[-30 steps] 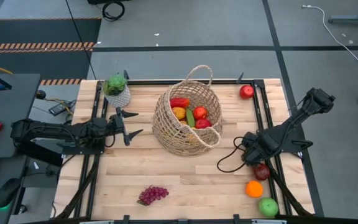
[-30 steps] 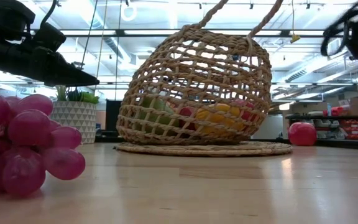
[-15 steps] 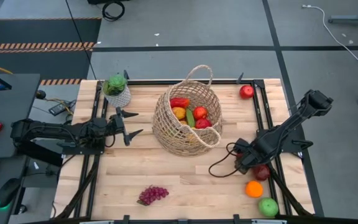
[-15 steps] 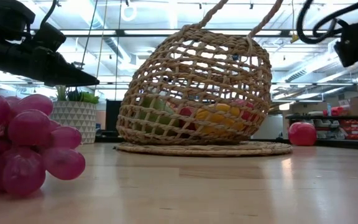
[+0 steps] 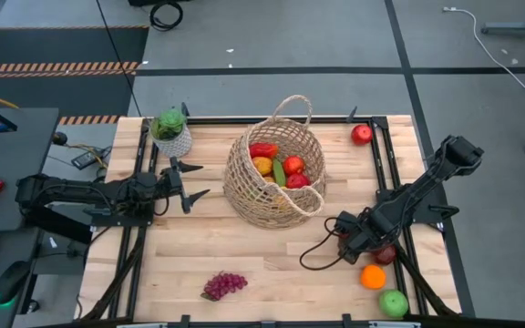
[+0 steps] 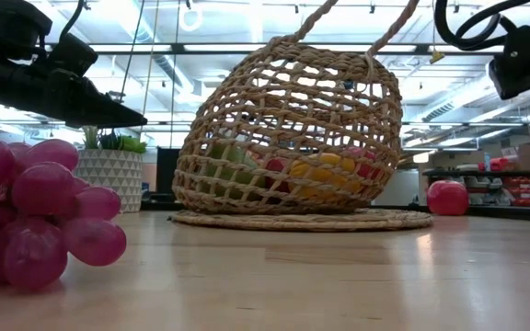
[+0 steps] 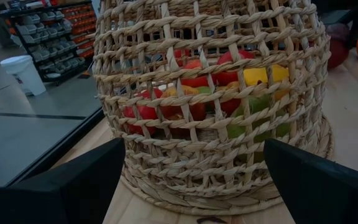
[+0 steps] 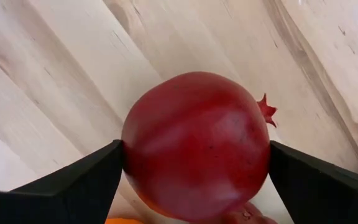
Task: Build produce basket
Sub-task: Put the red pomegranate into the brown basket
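**Right claw straddles a dark red fruit beside the half-filled basket**

The wicker basket [image 5: 274, 176] sits mid-table, holding red, yellow and green produce [image 5: 279, 165]. Toward the right arm's side of the basket and nearer the front edge, a dark red pomegranate-like fruit [image 8: 196, 144] lies on the table [image 5: 199, 246]. The right gripper [image 5: 355, 244] hangs directly over it, its jaws spread wide, one finger on each side of the fruit; contact cannot be made out. Just beyond that fruit from the basket lie an orange [image 5: 372, 276] and a green apple [image 5: 393, 302]. A red apple [image 5: 361, 134] rests near the back right corner, well apart from the basket. A purple grape bunch [image 5: 224, 285] lies in front of the basket near the front edge. The left gripper [image 5: 188, 184] waits just beside the basket, jaws wide and empty, near a potted plant [image 5: 170, 133].
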`<state>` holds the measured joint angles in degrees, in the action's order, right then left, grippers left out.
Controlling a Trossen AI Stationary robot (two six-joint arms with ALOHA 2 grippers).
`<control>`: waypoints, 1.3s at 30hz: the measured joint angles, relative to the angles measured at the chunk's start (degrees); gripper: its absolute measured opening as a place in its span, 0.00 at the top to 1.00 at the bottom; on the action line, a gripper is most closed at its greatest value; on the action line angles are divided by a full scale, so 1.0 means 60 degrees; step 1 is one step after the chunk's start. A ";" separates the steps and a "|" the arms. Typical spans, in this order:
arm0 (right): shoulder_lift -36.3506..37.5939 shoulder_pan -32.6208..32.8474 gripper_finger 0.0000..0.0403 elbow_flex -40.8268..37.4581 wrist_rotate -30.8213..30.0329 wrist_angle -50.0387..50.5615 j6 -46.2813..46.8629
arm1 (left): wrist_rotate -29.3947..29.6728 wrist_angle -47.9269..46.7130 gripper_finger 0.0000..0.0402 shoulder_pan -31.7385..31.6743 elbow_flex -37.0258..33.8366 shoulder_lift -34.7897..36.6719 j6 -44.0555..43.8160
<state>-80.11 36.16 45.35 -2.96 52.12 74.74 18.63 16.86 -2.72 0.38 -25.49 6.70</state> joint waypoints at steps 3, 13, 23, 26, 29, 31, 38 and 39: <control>0.0078 0.0000 0.03 -0.0006 0.0004 -0.0016 0.0003 | 0.0000 0.0001 0.03 0.0000 0.0001 0.0000 0.0000; 0.0410 -0.0015 0.11 -0.0003 -0.0087 -0.0055 -0.0001 | 0.0000 0.0003 0.03 0.0001 0.0001 0.0001 0.0000; 0.0542 -0.0040 0.10 0.1052 -0.0943 -0.0054 -0.0768 | 0.0000 0.0003 0.03 -0.0001 0.0004 0.0000 0.0000; 0.0545 -0.0040 0.10 0.1454 -0.1091 -0.0156 -0.1247 | 0.0000 0.0000 0.03 -0.0001 0.0003 0.0001 0.0000; 0.0552 -0.0040 0.10 0.1845 -0.1096 -0.0201 -0.1549 | 0.0000 0.0001 0.03 0.0002 0.0001 0.0000 0.0000; 0.0552 -0.0051 0.10 0.2086 -0.1089 -0.0185 -0.1716 | 0.0000 0.0000 0.03 0.0003 0.0001 0.0000 0.0000; 0.0552 -0.0065 0.10 0.3092 -0.1078 -0.0415 -0.2586 | 0.0000 0.0000 0.03 -0.0001 0.0000 0.0000 0.0000; 0.0552 -0.0083 0.10 0.3262 -0.1078 -0.0433 -0.2786 | 0.0000 0.0000 0.03 0.0002 0.0001 0.0000 0.0000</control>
<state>-76.79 35.66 64.93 -9.43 49.53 58.03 18.63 16.86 -2.71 0.39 -25.50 6.70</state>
